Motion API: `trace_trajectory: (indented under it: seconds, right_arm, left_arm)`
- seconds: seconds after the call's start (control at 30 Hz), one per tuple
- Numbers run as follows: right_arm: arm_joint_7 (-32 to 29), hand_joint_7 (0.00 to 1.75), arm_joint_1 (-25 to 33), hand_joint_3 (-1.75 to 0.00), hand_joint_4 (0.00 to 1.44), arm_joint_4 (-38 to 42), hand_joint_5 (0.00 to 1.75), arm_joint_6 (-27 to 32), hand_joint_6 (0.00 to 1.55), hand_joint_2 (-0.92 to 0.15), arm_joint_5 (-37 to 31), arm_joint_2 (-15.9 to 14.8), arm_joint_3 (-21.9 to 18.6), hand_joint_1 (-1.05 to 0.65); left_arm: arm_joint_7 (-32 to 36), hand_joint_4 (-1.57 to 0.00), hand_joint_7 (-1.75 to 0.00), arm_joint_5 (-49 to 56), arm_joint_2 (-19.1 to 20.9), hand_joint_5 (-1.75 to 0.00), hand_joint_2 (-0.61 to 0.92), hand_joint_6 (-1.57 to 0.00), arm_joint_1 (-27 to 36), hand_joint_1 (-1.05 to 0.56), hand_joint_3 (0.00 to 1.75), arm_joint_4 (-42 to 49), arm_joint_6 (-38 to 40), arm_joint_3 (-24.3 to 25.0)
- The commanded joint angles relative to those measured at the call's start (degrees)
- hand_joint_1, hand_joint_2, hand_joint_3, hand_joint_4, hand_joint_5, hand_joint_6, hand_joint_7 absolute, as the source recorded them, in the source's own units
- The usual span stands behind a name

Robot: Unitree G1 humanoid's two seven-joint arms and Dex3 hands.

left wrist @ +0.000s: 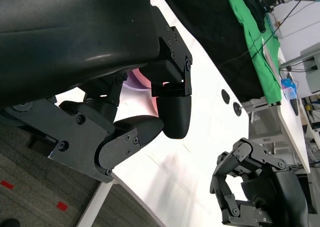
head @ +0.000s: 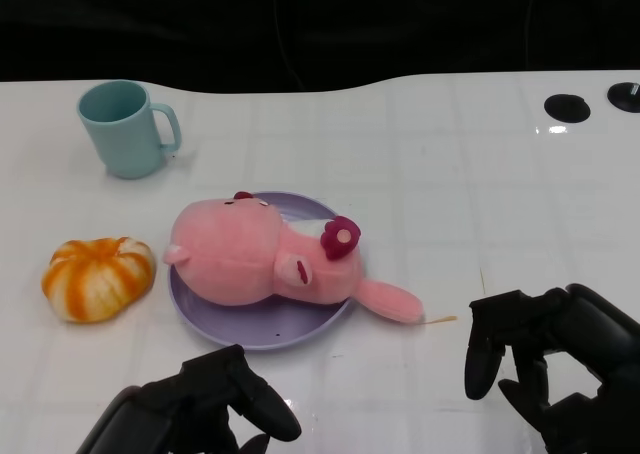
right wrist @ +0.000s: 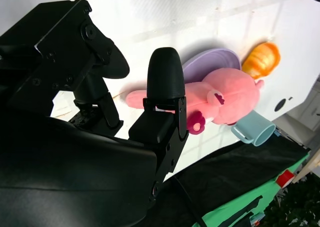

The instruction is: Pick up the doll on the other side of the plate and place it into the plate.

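The pink doll [head: 265,254] lies on its side across the purple plate [head: 250,329], its body resting in the dish while one limb hangs over the rim onto the white bench [head: 420,174] toward the right hand [head: 545,364]. Judging by this, the placing step looks done or all but done. Both hands sit low at the near edge of the bench, well apart from the doll: the right hand holds nothing, its fingers bent but apart, and the left hand [head: 205,404] is likewise empty with its fingers loosely curved and separated. An orange pumpkin-shaped toy [head: 98,277] lies just beside the plate and a teal mug [head: 125,127] stands beyond it. The next move probably calls for little more than keeping the hands clear, or nudging the overhanging limb inward if the doll must lie wholly within the plate.
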Motion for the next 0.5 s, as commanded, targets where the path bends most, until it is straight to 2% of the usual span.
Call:
trace_trajectory:
  seconds: [0.03,0.23,0.5]
  right_arm:
    - [-0.2,1.39,-0.7,-1.36,0.91,0.5,1.75,-0.3,0.79,-0.30,-1.2,-1.3,0.0,0.00]
    - [0.2,1.39,-1.3,-1.33,0.88,1.1,1.75,-0.1,0.78,-0.32,-1.1,-1.6,-1.0,0.02]
    - [1.8,1.37,-2.2,-1.32,0.88,2.0,1.75,-1.3,0.80,-0.34,-1.3,-4.1,-0.8,0.00]
  left_arm:
    - [-0.2,-0.69,-1.36,-0.1,0.3,-1.74,0.68,-0.67,-0.3,-0.19,0.90,1.0,-1.1,0.2]
    - [0.2,-0.67,-1.37,-0.5,-0.3,-1.73,0.69,-0.65,-0.9,-0.20,0.89,0.7,0.1,0.1]
    - [0.7,-0.62,-1.41,0.4,-0.8,-1.72,0.70,-0.65,-1.5,-0.22,0.87,0.2,1.1,-0.4]
